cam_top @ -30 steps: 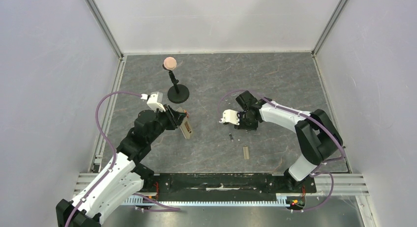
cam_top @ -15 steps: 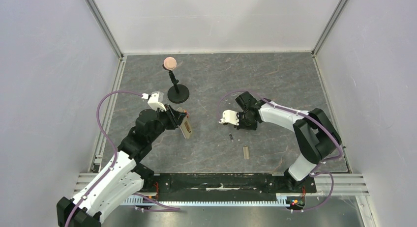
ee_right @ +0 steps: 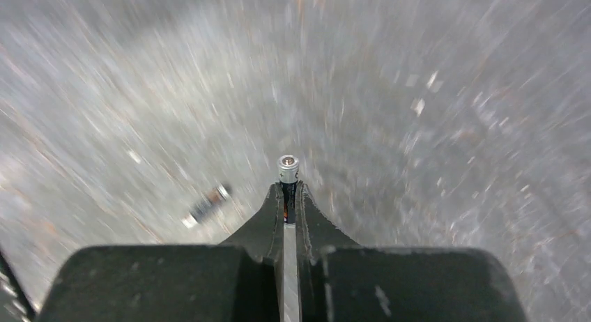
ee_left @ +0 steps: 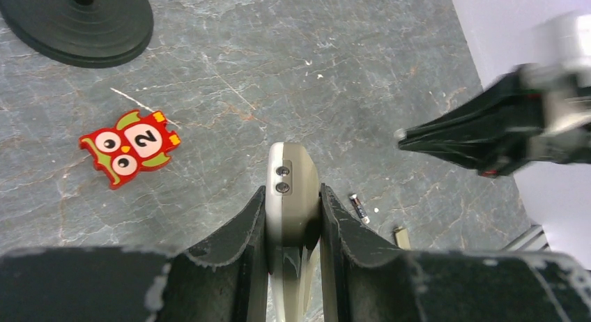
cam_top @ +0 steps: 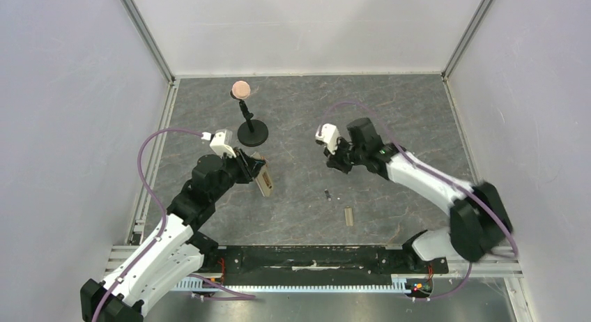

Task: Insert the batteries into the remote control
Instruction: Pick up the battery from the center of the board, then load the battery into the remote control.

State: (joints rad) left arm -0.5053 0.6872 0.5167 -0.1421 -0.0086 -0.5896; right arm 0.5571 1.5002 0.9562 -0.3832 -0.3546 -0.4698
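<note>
Right wrist: right jaws clamp slim dark battery [ee_right: 288, 170], left jaws clamp slim tan-backed remote [ee_left: 293, 189]; next we align and insert.

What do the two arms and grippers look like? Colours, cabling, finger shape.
Both alike. Left arm and right arm: white link shells, black joint housings. A thin purple cable loops off each to a white camera block at the wrist. Left gripper and right gripper: matte black fingers tapering to narrow tips, edges scuffed pale. No lettering that I can make out.
</note>
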